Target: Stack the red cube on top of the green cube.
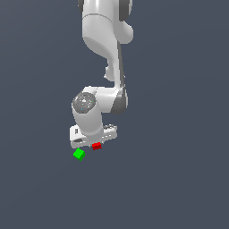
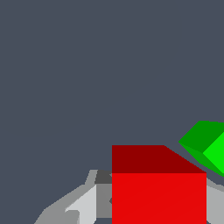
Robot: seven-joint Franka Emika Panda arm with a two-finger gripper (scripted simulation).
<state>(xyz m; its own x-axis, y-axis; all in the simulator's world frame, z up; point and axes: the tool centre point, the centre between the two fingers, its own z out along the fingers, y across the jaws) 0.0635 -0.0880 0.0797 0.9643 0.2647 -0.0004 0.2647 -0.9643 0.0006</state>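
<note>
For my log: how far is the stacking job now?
Done: the gripper has reached the red cube, which sits between its jaws in the wrist view. In hand: securing it; lift-off cannot be judged. Left: placing it on the green cube, which stands apart with nothing on top.

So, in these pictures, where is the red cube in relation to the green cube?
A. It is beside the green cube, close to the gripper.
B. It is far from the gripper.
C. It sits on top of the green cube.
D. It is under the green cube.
A: in the exterior view the red cube lies beside the green cube, not stacked, right at the gripper.
</note>
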